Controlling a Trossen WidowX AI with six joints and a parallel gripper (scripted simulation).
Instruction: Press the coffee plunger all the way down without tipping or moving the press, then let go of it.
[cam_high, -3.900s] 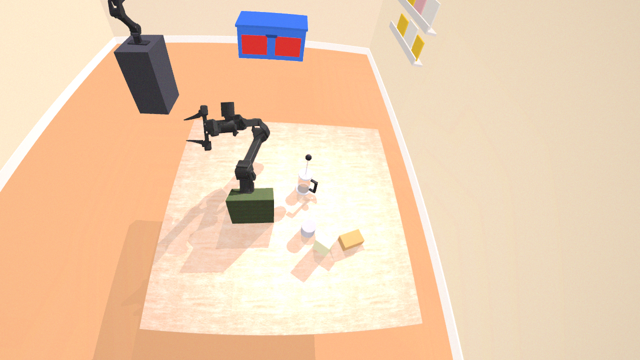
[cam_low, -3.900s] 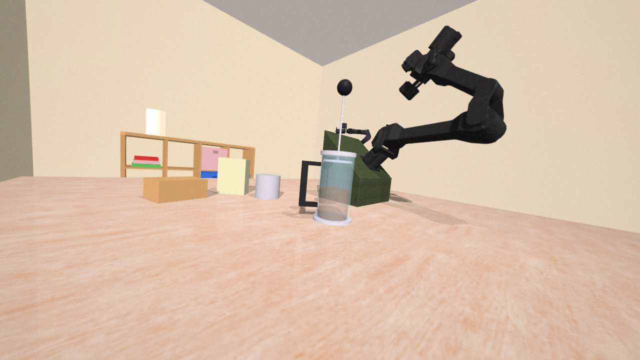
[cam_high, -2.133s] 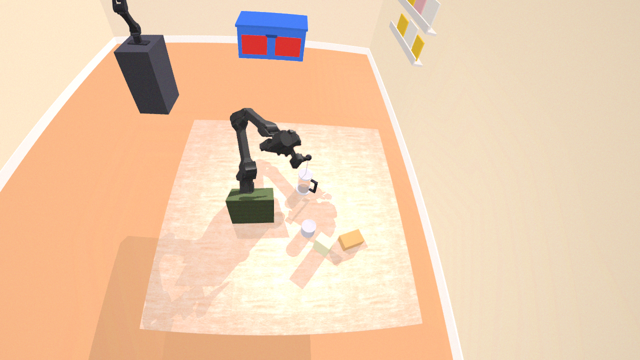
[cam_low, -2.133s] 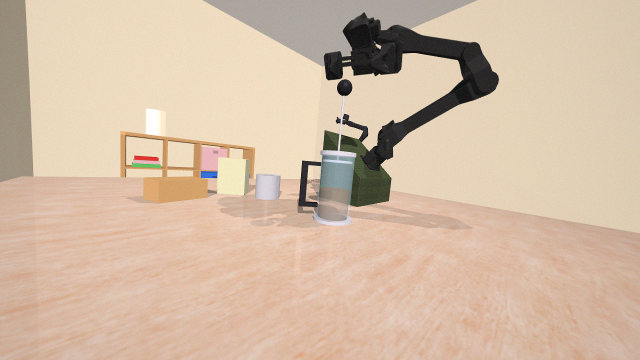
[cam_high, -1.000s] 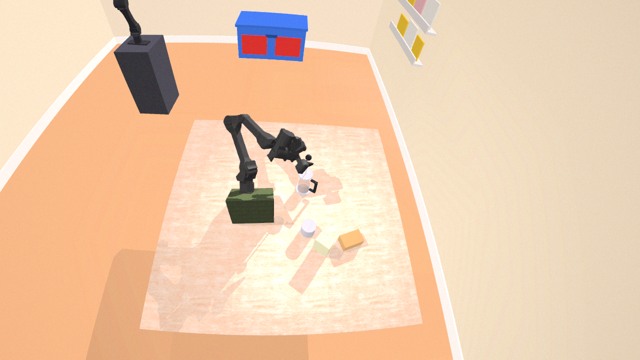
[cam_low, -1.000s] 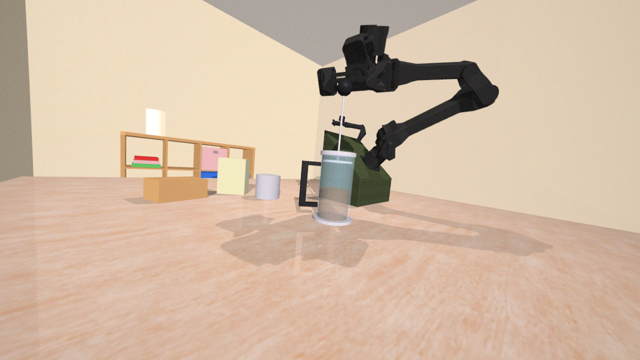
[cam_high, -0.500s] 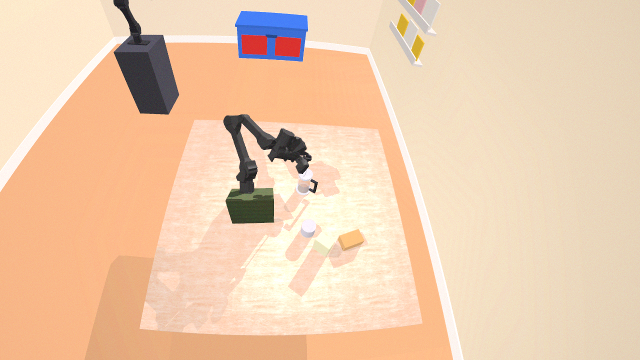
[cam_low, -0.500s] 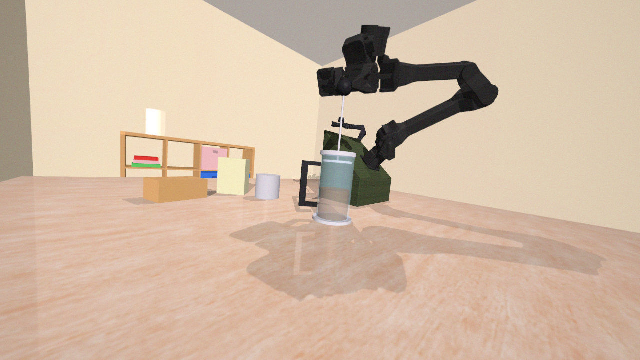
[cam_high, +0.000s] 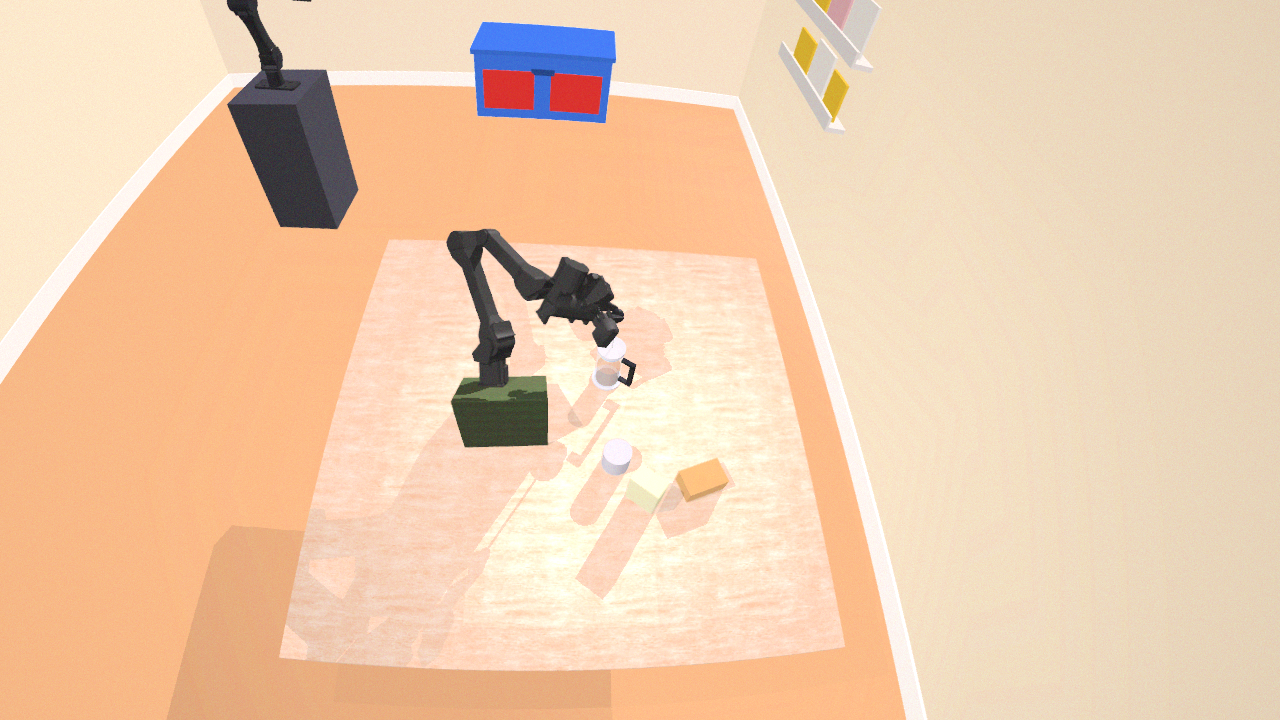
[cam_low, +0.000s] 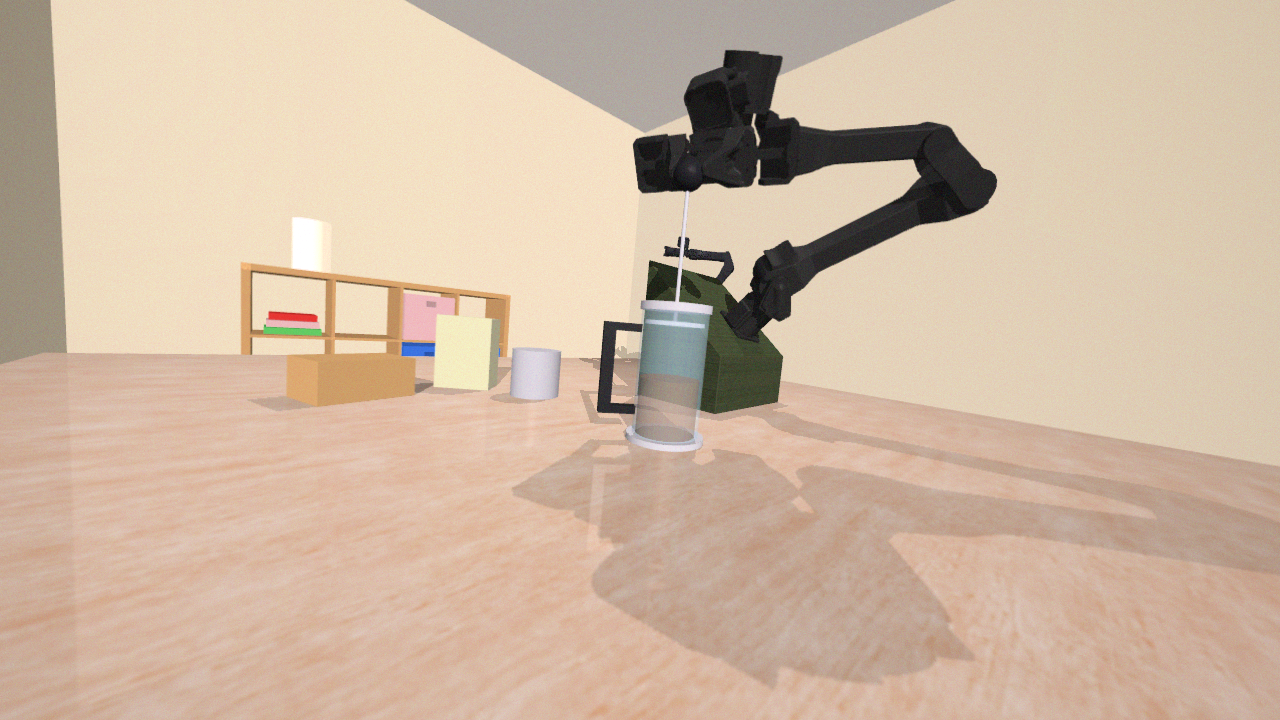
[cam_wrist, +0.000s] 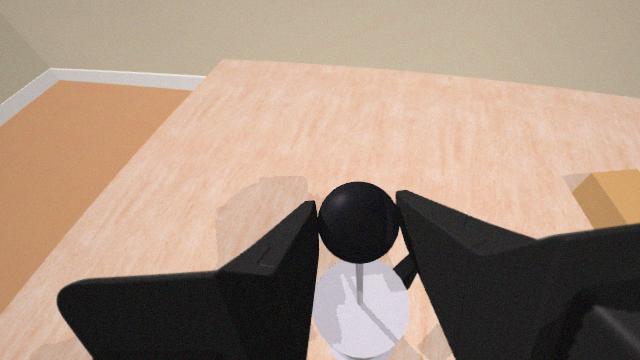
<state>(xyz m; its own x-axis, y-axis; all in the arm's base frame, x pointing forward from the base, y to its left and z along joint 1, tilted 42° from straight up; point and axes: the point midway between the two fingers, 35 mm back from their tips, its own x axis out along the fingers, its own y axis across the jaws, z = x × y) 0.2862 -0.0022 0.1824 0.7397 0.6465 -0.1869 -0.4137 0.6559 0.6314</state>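
The gripper (cam_wrist: 358, 225) clamps the plunger knob (cam_wrist: 358, 220); pushing straight down along the rod (cam_low: 683, 246) should keep the press (cam_low: 669, 376) planted.

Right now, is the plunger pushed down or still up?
Up: the rod stands tall above the press, its knob clamped in the gripper.

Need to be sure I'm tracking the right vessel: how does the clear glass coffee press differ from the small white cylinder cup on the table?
The clear glass coffee press is see-through with liquid inside; the small white cylinder cup is opaque. The press is taller, with a black side handle and a thin rod up to a black ball knob; the cup has neither. The gripper is shut on the knob; the cup stands apart, untouched. Both stand upright on the table.
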